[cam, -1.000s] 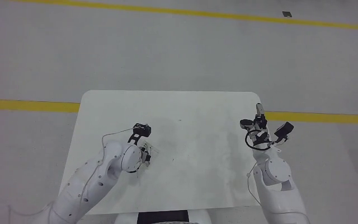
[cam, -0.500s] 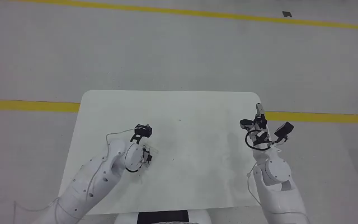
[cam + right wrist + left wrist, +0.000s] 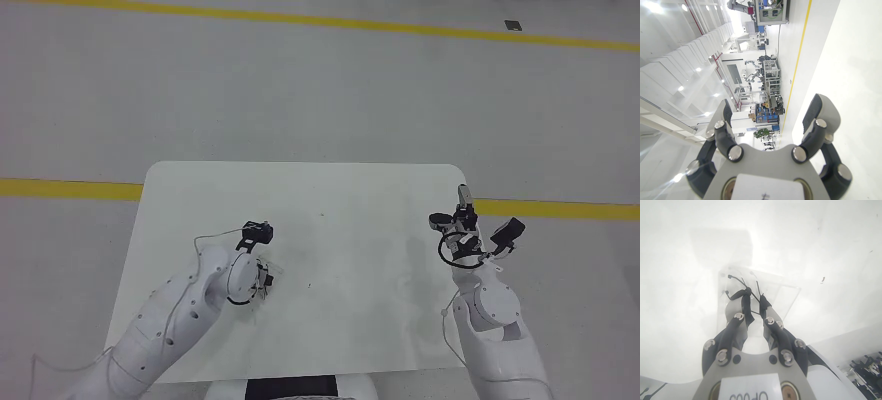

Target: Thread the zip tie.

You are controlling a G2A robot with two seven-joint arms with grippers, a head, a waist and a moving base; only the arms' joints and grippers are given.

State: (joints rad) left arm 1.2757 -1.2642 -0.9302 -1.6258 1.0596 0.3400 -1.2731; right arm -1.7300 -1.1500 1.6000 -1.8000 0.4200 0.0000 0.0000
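As far as the big stuff goes, the white table (image 3: pixel 350 190) takes up the middle of the top view. The left arm (image 3: pixel 175 315) comes in from the near left corner, forearm angled toward the table's middle, wrist tipped down over the near-left part of the top; the right arm (image 3: pixel 490 310) stands at the table's right edge with its wrist turned up and away from the robot, well apart from the other one.

The right gripper (image 3: pixel 770 103) is spread wide with nothing in it, aimed out at the hall; a yellow floor line (image 3: pixel 797 62) runs off past it. The left gripper (image 3: pixel 754 296) hangs nose-down over a clear plastic tray (image 3: pixel 789 302) lying flat on the table; its black-taped fingertips (image 3: pixel 745 300) sit a narrow gap apart, so it's loose, not pinched on anything as far as I can see.

From above that tray is just a faint glint beside the wrist; the left wrist camera picks out a few thin black zip ties (image 3: pixel 736 279) lying in it. One strand runs slantwise across the gap between the fingertips, its long axis going from the fingers out toward the tray's far end, where two little square heads sit; can't tell whether the tips touch it.
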